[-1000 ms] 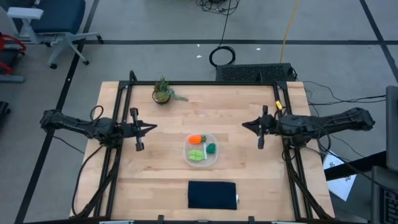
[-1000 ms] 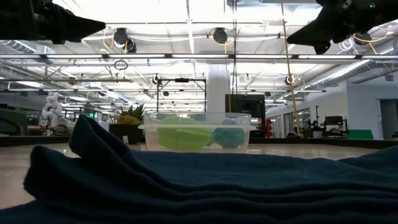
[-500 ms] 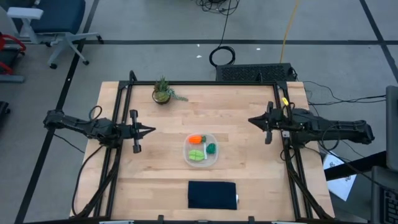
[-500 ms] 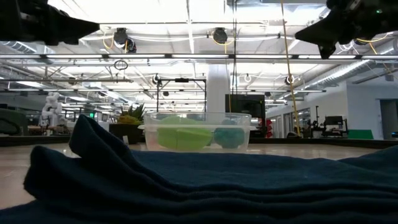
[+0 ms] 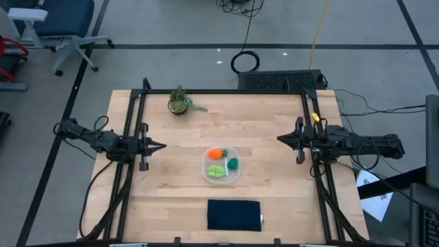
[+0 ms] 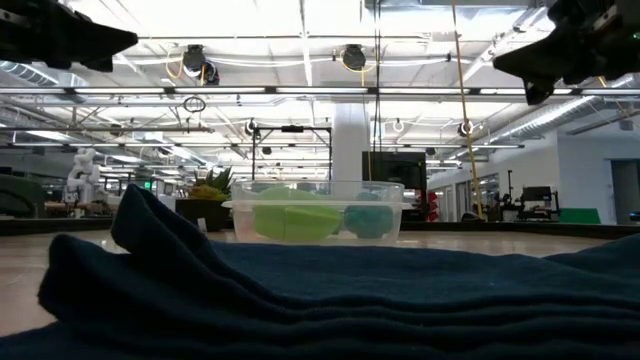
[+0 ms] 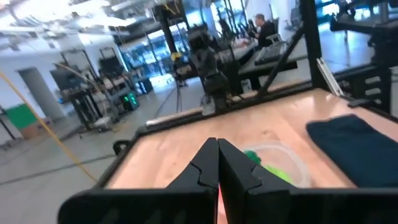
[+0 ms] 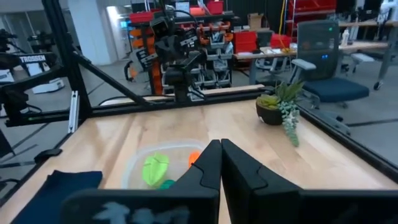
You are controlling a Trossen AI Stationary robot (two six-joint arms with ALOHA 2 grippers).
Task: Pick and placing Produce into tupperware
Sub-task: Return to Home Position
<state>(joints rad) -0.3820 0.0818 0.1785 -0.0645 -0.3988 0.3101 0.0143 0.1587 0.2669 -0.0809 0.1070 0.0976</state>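
Note:
The clear tupperware (image 5: 221,165) stands on the table's middle. It holds the orange carrot (image 5: 216,154), the dark green lump (image 5: 233,163) and the light-green leafy piece (image 5: 217,171). The low view shows the tupperware (image 6: 318,210) with green shapes behind its wall. My left gripper (image 5: 163,145) hovers shut to the left of the tupperware, well apart from it, pointing right. My right gripper (image 5: 279,139) hovers shut to the tupperware's right, pointing left. Each wrist view shows its own gripper, left (image 7: 217,144) and right (image 8: 220,144), with the fingers closed together well to the side of the tupperware (image 8: 163,167).
A small potted plant (image 5: 180,101) stands near the far edge, left of centre. A dark navy pad (image 5: 234,214) lies near the near edge and fills the low view's foreground (image 6: 320,290). Black frame rails (image 5: 130,137) run along both table sides.
Both arms have drawn back from the middle. My left gripper has moved toward the table's left edge and my right gripper toward the right edge. Both stay shut and high above the table. The tupperware and the produce in it have not moved.

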